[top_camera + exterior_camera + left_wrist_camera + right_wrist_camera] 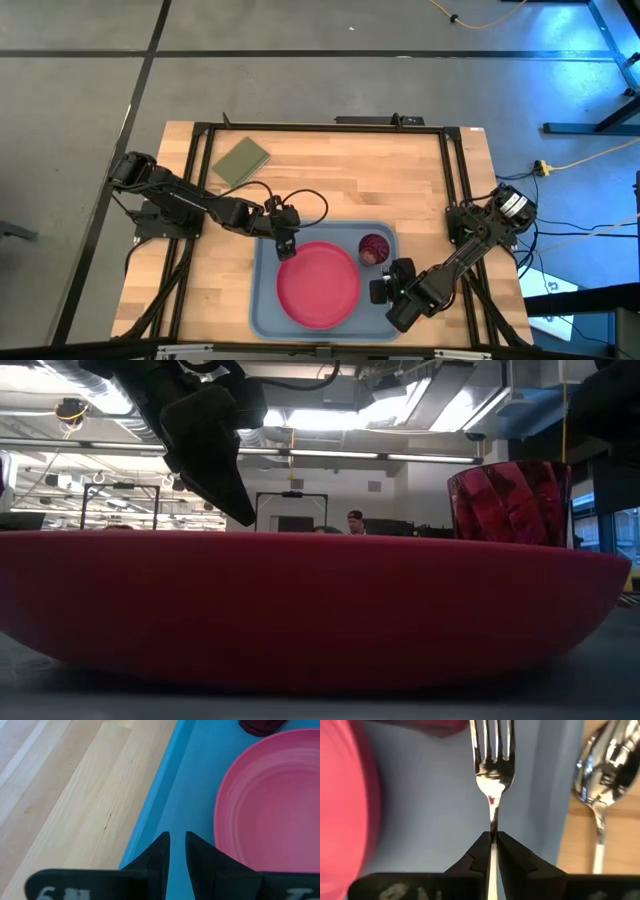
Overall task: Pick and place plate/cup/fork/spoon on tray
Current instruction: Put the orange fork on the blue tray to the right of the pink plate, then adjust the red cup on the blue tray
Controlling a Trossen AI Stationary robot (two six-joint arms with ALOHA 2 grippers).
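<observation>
Currently right gripper (491, 842) pinches fork (491, 757) by neck, tines over tray (430, 810) floor between plate (342, 795) and tray rim. Spoon (597, 775) lies on wood table (625, 835) just beside tray. Cup (373, 249) stands in tray near plate. Left gripper (177, 852) pressed nearly together, empty, over tray's left edge.

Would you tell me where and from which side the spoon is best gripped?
I would grip the spoon by its narrow handle, coming from above: it lies flat on the table beside the tray, and its rounded bowl looks too wide.
</observation>
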